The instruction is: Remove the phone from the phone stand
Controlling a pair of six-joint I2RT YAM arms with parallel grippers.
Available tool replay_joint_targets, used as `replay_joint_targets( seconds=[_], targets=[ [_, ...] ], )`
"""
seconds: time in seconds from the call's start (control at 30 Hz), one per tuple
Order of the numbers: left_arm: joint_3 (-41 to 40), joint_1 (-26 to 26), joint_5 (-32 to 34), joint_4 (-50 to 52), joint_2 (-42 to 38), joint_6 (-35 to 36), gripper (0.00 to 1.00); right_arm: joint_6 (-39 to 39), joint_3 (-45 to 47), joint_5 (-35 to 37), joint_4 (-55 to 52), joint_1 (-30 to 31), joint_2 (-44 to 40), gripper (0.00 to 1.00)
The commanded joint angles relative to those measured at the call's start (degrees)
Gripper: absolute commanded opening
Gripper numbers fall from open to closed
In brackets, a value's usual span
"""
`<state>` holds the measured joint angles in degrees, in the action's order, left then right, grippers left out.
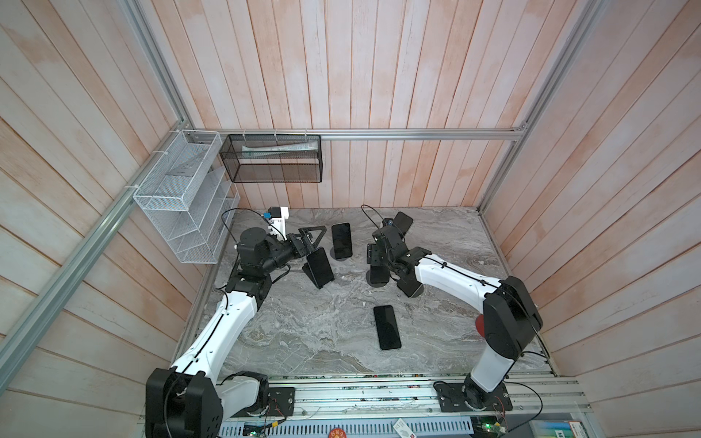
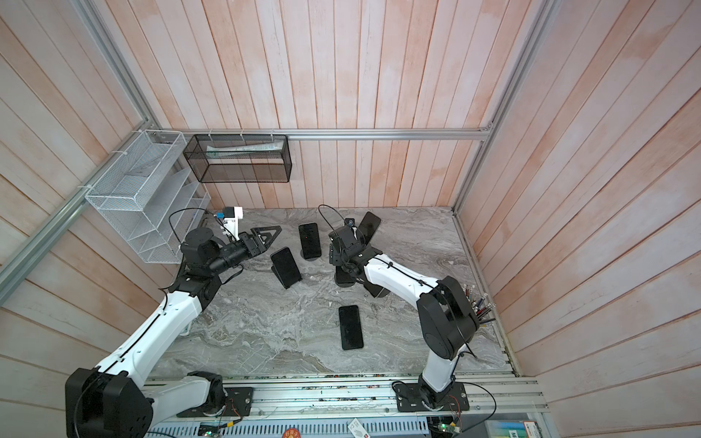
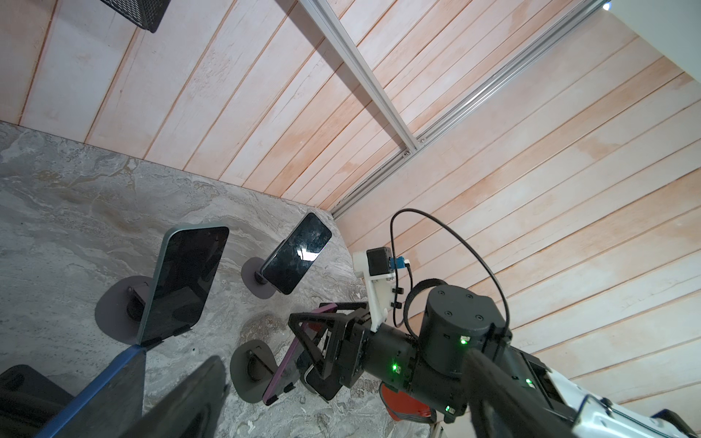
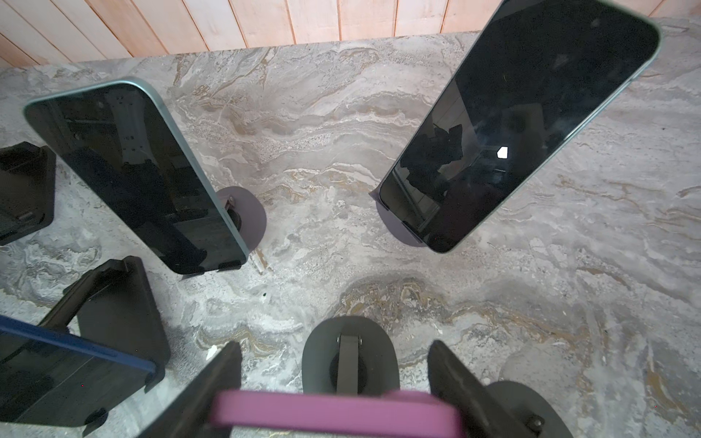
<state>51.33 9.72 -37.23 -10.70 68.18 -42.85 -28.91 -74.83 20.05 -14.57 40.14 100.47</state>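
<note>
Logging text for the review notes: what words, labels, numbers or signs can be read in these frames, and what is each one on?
None can be read with certainty.
Red round sticker at the front rail: characters, too small and cut off to read.
White tag beside it: print too blurred to read.
Box at the lower edge: blurred lettering, unreadable.
Phones on the stands: screens dark, no text.
</note>
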Motion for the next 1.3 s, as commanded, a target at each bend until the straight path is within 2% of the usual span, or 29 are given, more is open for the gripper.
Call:
replay_joint_targets(
  seconds=[0.0,0.77,1.0,1.27],
  targets=[
    [1.1,0.1,0.1,-0.2,0.1,0.8,0.99,0.6,0.3,0.7,0.6,0.9,-1.7,0.73],
    [1.7,0.1,1.2,1.6,0.7,1.6,0.99,3.0,-3.0,2.8,-3.3,3.2,-5.6,0.7],
    [7.0,0.1,5.2,13.9,5.5,4.9,0.98,2.7,-3.7,3.6,-4.4,5.2,-6.9,0.7],
    [7.8,0.3,6.0,15.4,5.4,5.3,0.98,2.0,-4.3,5.3,-6.3,8.6,-9.2,0.7]
  ],
)
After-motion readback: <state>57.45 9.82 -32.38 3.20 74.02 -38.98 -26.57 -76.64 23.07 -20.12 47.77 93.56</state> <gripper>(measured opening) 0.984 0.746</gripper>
